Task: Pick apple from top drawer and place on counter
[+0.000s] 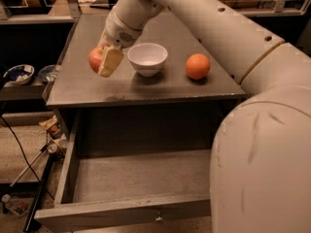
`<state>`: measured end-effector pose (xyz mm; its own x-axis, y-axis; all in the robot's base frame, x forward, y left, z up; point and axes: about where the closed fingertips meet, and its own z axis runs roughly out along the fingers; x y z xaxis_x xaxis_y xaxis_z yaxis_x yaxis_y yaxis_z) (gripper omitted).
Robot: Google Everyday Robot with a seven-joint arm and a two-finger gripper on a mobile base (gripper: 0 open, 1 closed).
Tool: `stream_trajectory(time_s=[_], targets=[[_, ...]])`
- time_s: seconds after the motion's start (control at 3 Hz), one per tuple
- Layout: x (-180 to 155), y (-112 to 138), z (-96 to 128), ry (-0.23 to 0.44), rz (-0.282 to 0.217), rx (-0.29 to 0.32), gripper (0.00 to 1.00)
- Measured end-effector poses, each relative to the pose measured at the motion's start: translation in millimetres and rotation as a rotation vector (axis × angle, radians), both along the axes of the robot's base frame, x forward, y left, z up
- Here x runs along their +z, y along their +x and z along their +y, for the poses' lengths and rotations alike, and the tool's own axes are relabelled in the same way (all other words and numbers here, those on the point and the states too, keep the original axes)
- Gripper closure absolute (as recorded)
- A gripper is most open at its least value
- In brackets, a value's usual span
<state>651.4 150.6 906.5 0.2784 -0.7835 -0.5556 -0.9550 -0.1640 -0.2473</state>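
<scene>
My gripper (103,62) is shut on the apple (95,58), a small red fruit with a pale patch. It holds the apple just above the left part of the counter (97,89), to the left of a white bowl. A pale finger (111,61) covers the apple's right side. The top drawer (131,178) stands pulled out below the counter's front edge, and its inside holds nothing. Its front panel has a small metal pull (158,218).
A white bowl (147,58) stands at the counter's middle, and an orange fruit (198,66) lies to its right. My arm (252,144) fills the right side of the view. Dishes (19,73) sit on a low shelf at the left, and cables lie on the floor.
</scene>
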Motion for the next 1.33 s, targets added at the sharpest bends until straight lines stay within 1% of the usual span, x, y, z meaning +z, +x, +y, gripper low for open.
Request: stream_trajectory(time_s=[0.33,0.67,1.0,1.33], targets=[[5.8,-12.3,14.5,0.007,0.029,0.045,1.00],[4.6,-22.6,31.6,0.019,0.068,0.095,1.00],[-2.6,-21.5,31.2,0.016,0.078,0.092,1.00],[-28.0,-0.8,46.1,0.058,0.146,0.149,1.00]])
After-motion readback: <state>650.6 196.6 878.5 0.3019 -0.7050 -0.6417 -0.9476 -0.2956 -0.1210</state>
